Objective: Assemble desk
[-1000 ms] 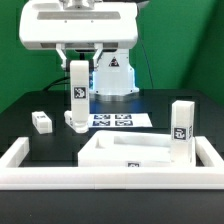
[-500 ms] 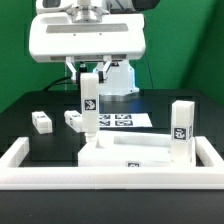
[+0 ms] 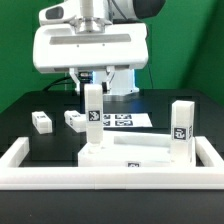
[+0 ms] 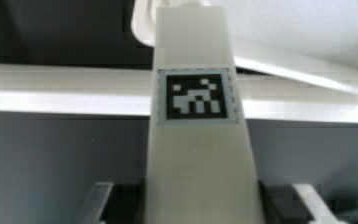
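Note:
My gripper (image 3: 91, 82) is shut on a white block leg (image 3: 92, 115) and holds it upright over the near left corner of the white tabletop panel (image 3: 130, 152). In the wrist view the leg (image 4: 197, 120) fills the middle, tag facing the camera, with the gripper (image 4: 197, 200) closed on its sides and the panel's rim (image 4: 69, 90) behind. A second leg (image 3: 180, 130) stands upright on the panel's right corner. Two more legs lie on the table, one (image 3: 41, 121) at the exterior view's left and one (image 3: 73, 119) beside the held leg.
A long low white barrier wall (image 3: 110, 176) runs along the front and up both sides. The marker board (image 3: 125, 120) lies flat behind the panel. The robot base (image 3: 118, 80) stands at the back in front of a green backdrop.
The gripper has carried the leg toward the exterior view's right and forward, from beside the lying leg to above the panel's near left corner.

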Controlling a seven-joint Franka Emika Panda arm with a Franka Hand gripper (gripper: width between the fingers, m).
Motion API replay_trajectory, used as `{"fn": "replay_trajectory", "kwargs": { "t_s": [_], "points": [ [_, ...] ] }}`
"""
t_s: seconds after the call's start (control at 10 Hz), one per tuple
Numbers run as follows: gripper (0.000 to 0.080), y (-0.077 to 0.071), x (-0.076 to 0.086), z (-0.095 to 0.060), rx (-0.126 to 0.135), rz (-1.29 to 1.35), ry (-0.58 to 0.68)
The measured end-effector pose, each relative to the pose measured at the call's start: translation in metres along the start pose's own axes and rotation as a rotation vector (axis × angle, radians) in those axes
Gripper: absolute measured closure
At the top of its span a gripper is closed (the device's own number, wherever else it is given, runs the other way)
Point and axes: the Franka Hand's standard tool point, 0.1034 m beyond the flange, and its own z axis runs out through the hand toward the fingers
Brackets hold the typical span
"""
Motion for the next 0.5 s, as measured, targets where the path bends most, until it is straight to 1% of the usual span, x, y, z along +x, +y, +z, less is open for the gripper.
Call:
{"fn": "replay_trajectory", "kwargs": {
  "t_s": [0.2,0.4,0.5],
  "points": [
    [0.0509,0.0002,0.0007,0.0006,-0.001,0.000,0.003],
    [0.0509,0.0019,0.0012,0.0013,-0.008,-0.002,0.014],
    [0.0509,0.0032,-0.0016,0.0019,-0.008,-0.005,0.009]
  ]
}}
